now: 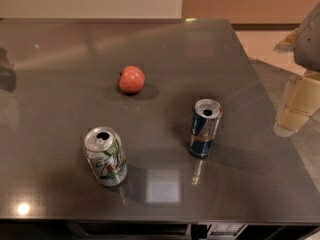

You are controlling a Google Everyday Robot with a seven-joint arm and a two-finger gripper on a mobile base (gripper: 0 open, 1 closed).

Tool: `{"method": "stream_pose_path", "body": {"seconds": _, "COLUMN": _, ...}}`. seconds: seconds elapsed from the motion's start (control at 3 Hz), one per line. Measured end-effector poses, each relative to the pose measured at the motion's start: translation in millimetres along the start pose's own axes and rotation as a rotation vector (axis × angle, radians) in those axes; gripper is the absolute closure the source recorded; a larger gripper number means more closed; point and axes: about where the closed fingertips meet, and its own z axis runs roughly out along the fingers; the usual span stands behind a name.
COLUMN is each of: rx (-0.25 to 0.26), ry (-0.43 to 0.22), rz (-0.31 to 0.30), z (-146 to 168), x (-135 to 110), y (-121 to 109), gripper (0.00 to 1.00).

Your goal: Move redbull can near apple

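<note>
A: Camera view: where stands the redbull can [205,128]?
B: Upright, at 4 o'clock from the apple [132,79], well apart. Gripper [294,109] off the table [55,119] at 3 o'clock, blurred, cut by the frame; spread or closed, cannot tell.

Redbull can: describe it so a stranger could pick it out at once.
On the dark grey table, look right of centre, toward the gripper beyond its right edge. The redbull can stands upright there, right of the apple and nearer the camera. It is slim, blue-and-silver; the other can, to its left, is wider, silver with green-red print.
</note>
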Motion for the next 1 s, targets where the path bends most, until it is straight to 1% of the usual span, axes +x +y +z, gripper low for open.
{"method": "stream_pose_path", "body": {"seconds": 0.33, "rx": -0.001, "ry": -0.013, "rz": -0.003, "z": -1.2, "x": -4.8, "y": -3.9, "gripper": 0.0}}
{"method": "stream_pose_path", "body": {"seconds": 0.67, "rx": -0.042, "ry": -0.08, "rz": -0.028, "z": 5.7, "x": -22.5, "y": -4.8, "gripper": 0.0}}
{"method": "stream_pose_path", "body": {"seconds": 1.0, "rx": -0.131, "ry": -0.193, "rz": -0.056, "z": 22.9, "x": -48.3, "y": 10.3, "gripper": 0.0}}
